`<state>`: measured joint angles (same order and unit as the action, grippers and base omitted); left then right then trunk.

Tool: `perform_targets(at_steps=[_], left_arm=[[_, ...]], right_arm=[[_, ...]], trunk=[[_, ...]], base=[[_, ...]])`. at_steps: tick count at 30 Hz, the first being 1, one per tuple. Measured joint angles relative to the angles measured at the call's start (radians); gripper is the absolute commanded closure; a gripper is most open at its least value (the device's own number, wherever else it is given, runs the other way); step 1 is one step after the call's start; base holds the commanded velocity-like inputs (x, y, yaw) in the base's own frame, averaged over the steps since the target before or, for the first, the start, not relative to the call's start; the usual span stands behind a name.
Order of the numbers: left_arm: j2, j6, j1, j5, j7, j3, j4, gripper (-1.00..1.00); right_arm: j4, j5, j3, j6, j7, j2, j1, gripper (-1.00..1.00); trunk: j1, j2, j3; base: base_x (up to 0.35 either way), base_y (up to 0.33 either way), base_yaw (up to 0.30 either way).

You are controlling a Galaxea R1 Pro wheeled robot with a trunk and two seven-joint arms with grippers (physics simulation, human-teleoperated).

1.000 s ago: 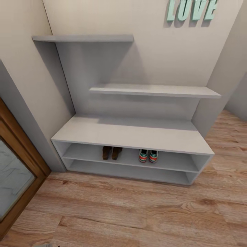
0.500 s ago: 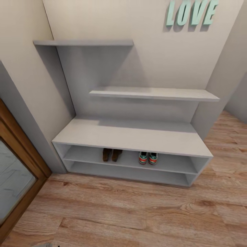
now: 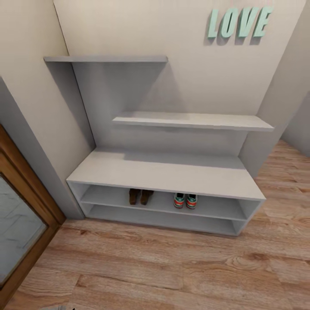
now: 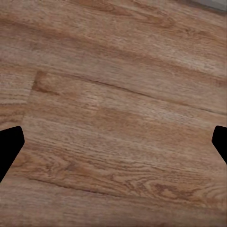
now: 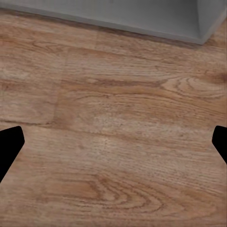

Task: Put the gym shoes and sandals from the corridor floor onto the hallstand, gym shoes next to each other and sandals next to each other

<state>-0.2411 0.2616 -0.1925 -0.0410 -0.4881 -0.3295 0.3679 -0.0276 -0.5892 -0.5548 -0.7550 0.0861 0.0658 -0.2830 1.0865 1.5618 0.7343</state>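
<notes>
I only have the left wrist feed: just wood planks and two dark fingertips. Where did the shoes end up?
Observer: The gym shoes sit side by side on the upper open shelf of the hallstand.
Operator: And the sandals?
Observer: The sandals are paired on that same shelf, toward the robot's left of the sneakers.
Operator: Anything left on the floor?
Observer: In the head view, the corridor floor in front of the rack shows no footwear.
</notes>
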Motion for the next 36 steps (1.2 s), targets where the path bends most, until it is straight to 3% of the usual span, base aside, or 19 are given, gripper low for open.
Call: perform_targets(at_steps=[11,29,36], left_arm=[[-0.001,0.000,0.000,0.001,0.000,-0.002,0.000,-1.00],[0.006,-0.002,0.000,0.004,0.000,0.003,-0.008,-1.00],[0.016,-0.004,0.000,0.013,-0.002,0.011,-0.100,-1.00]], right_arm=[[0.000,0.000,0.000,0.000,0.000,0.000,0.000,-1.00],[0.000,0.000,0.000,0.000,0.000,0.000,0.000,-1.00],[0.000,0.000,0.000,0.000,0.000,0.000,0.000,-1.00]], trunk=[[-0.042,-0.077,-0.034],[-0.042,-0.077,-0.035],[-0.042,-0.077,-0.035]], base=[[0.000,0.000,0.000],[0.000,0.000,0.000],[0.000,0.000,0.000]])
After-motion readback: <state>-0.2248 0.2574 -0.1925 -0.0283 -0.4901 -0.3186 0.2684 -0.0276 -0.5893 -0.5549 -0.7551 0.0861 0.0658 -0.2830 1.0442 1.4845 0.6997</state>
